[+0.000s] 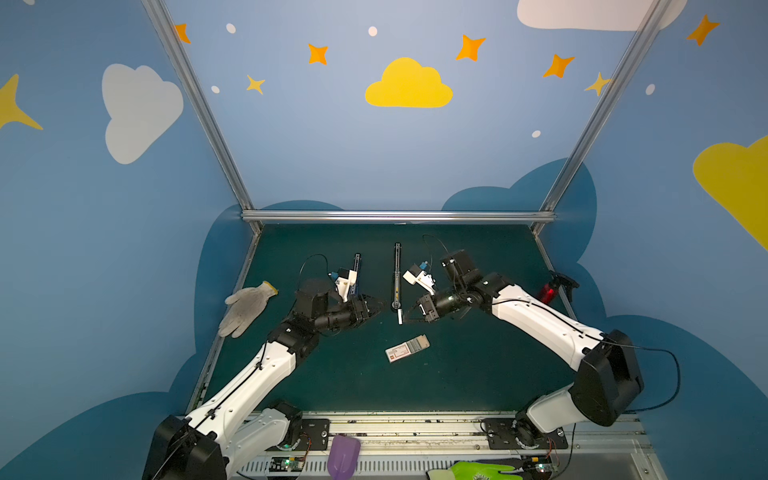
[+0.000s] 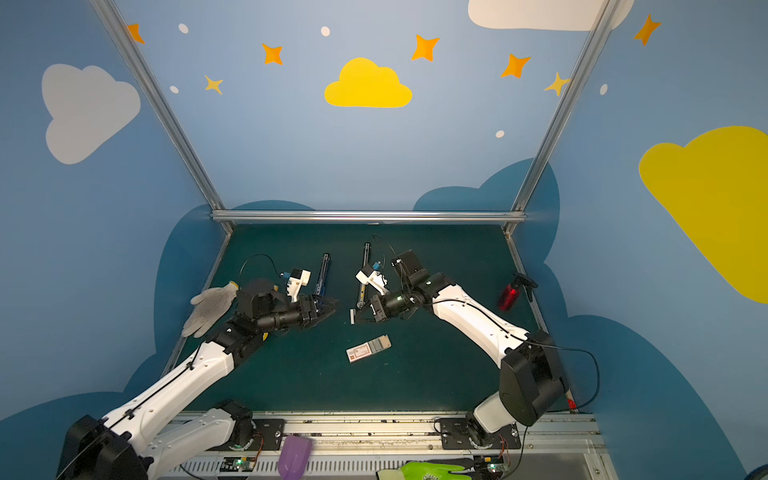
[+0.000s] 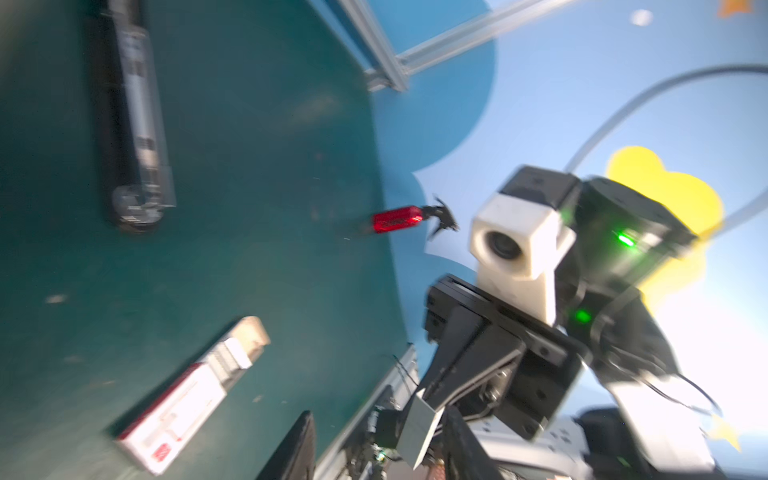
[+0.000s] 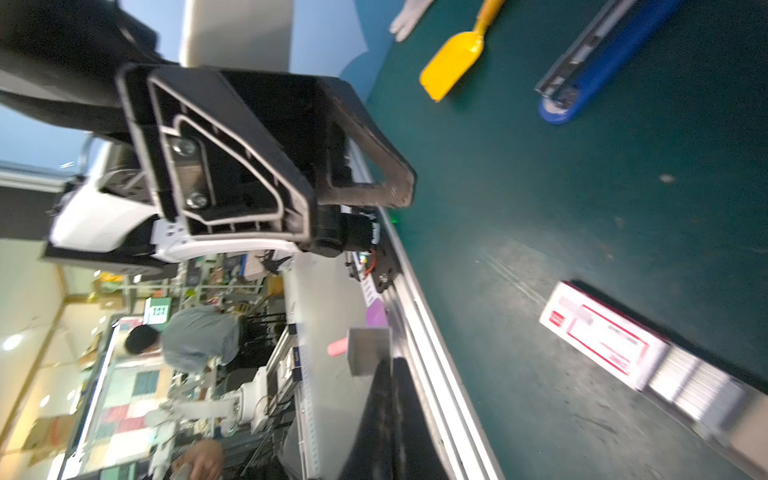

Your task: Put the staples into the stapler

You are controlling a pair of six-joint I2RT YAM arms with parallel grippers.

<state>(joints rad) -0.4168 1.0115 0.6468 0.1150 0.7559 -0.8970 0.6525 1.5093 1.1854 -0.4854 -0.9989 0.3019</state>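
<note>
Right fingers [image 4: 397,419] pinch 1 staple strip [image 4: 370,351] beside black stapler [image 1: 397,274].

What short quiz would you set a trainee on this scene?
1. True or false: the small white cardboard sliding box with red print lies shut on the green table.
2. What do the right arm's fingers pinch? A. a red spray bottle; B. a short silvery strip of staples; C. a grey knit glove.
3. Fill in: the ___ arm's fingers stand apart, holding nothing.

Key: 1. False: it is slid open, grey staple rows showing. 2. B. 3. Left: the left arm's fingers.
</note>
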